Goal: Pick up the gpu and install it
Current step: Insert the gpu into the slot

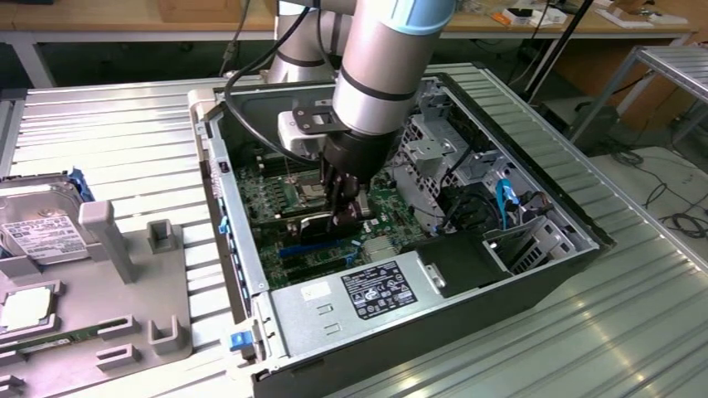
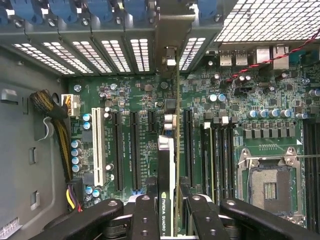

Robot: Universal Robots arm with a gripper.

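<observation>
Count: 1 gpu (image 2: pixel 166 167), 1 PC case (image 1: pixel 498 286), 1 hard drive (image 1: pixel 39 228), 1 CPU socket (image 2: pixel 270 187), 1 white slot (image 2: pixel 97 145), long black slots (image 2: pixel 117 150) look like 3, some possibly hidden.

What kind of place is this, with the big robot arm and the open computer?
Probably a robotics lab or workshop: a robot arm reaches into an open computer case on a ribbed metal table, its fingers clamped on the gpu, with wooden workbenches behind.

The exterior view looks obliquely down on the whole open computer case (image 1: pixel 443 340); the wrist view faces its motherboard (image 2: pixel 200 90) squarely from close by, the part the 2 views share.
</observation>
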